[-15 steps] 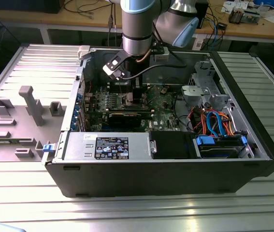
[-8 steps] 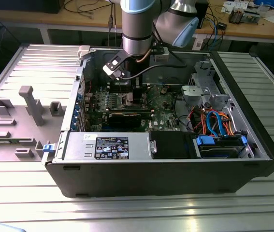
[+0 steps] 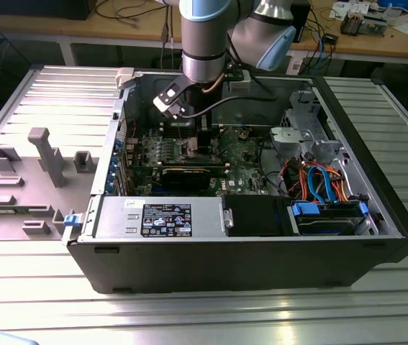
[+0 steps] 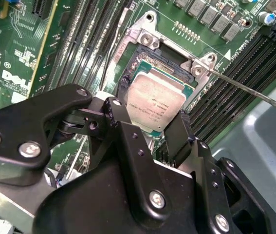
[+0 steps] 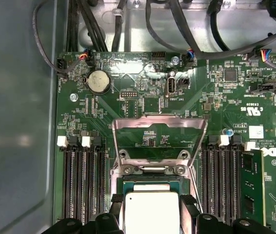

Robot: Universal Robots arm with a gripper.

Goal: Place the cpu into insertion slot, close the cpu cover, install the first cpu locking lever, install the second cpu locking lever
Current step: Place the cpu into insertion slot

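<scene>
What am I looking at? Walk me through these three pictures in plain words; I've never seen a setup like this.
A robot arm reaches down into an open computer case lying on a ribbed metal table. That picture comes from a camera standing off the arm. The other two come from cameras riding near the arm's wrist, looking at the green circuit board. The black gripper appears to be clamped on a small silver chip, which sits at its square socket. In the first wrist view the socket's thin metal cover stands flipped open.
</scene>
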